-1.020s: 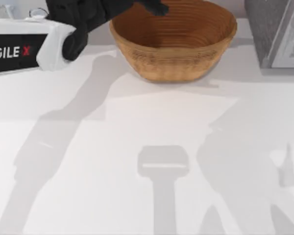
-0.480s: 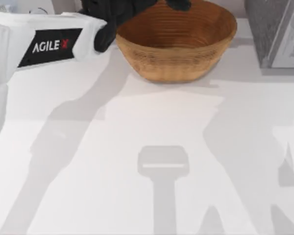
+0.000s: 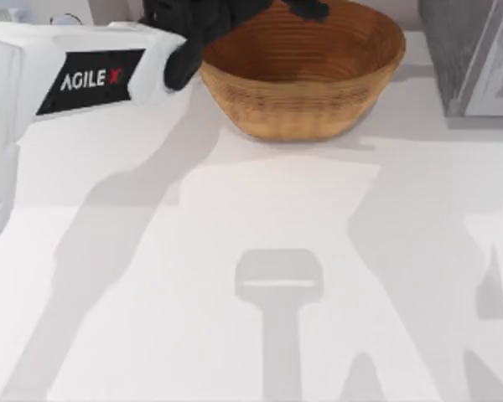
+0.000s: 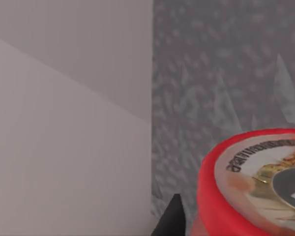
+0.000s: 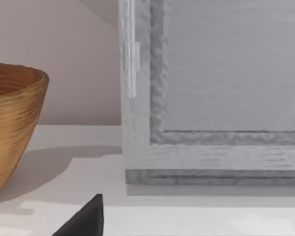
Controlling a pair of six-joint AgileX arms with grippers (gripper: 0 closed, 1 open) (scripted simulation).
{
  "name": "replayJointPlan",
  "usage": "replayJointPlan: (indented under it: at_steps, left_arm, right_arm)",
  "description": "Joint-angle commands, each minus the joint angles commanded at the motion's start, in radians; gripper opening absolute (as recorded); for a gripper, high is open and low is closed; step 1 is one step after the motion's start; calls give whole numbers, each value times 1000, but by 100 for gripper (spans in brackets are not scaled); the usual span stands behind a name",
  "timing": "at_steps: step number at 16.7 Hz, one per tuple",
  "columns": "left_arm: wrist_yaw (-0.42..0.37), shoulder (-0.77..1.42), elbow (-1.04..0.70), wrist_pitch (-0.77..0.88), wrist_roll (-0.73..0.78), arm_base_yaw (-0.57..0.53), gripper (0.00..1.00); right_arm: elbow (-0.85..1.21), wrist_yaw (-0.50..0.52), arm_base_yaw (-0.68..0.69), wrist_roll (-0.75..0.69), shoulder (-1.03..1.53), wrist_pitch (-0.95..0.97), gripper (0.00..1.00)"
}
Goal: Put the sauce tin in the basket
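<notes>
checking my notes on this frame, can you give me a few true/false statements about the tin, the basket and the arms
1. The left claw is over the far rim of the basket. True.
2. The sauce tin lies on the table in front of the basket. False: it is up close to the left wrist camera, at the left claw, not on the table.
3. The basket stands upright near the far edge of the table. True.
4. The basket is lying tipped on its side. False: it stands upright with its opening facing up.
5. The grey framed panel stands to the basket's left. False: it stands to its right.
</notes>
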State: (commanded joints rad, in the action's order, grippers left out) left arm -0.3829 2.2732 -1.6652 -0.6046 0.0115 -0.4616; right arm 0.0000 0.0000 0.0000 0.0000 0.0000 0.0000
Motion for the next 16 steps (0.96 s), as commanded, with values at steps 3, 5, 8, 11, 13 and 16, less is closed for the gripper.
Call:
replayJointPlan:
  at_steps: [3, 5, 8, 11, 13, 16]
  left_arm:
    - [0, 0, 0, 0, 0, 0, 45]
    - [0, 0, 0, 0, 0, 0, 60]
    - [0, 0, 0, 0, 0, 0, 83]
    - [0, 0, 0, 0, 0, 0, 100]
    - [0, 0, 0, 0, 0, 0, 100]
    - [0, 0, 0, 0, 0, 0, 100]
  right_arm:
    - [0, 0, 0, 0, 0, 0, 100]
    - [0, 0, 0, 0, 0, 0, 100]
    - [0, 0, 0, 0, 0, 0, 100]
    - [0, 0, 0, 0, 0, 0, 100]
    - [0, 0, 0, 0, 0, 0, 100]
    - [0, 0, 0, 0, 0, 0, 100]
